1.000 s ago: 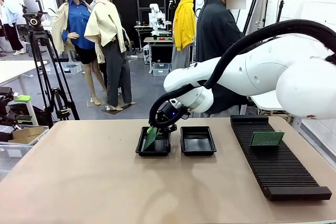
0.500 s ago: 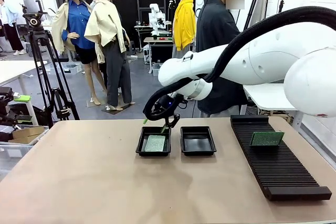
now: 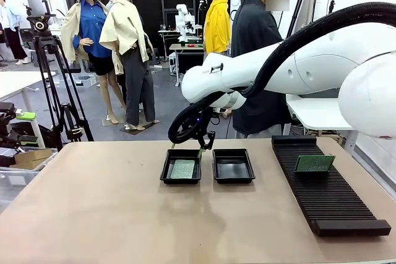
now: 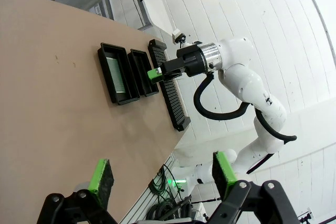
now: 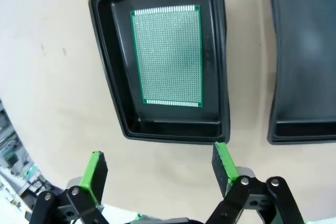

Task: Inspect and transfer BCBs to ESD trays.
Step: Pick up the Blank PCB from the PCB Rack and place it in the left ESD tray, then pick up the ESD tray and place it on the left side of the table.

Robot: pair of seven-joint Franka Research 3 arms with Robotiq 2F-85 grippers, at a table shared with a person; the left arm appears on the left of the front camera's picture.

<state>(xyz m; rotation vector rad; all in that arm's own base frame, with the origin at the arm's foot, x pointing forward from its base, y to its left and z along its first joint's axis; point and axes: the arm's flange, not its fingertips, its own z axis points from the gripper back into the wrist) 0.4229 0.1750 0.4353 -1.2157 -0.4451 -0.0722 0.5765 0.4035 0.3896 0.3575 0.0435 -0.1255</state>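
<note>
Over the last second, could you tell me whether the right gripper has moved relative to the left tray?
Yes. The right gripper has risen from the left tray, now open above its far rim, leaving the green board flat inside.

Left ESD tray [image 3: 180, 181] and right ESD tray [image 3: 233, 181] side by side at mid-desk [image 3: 93, 214], rack [image 3: 328, 196] to their right.
A BCB [image 3: 182, 169] lies flat in the left ESD tray; a second BCB [image 3: 314, 163] rests on the rack toward its far end. The right gripper [image 3: 201, 144] hangs above the left ESD tray's far edge, and a person [image 3: 257, 47] stands behind the desk.
</note>
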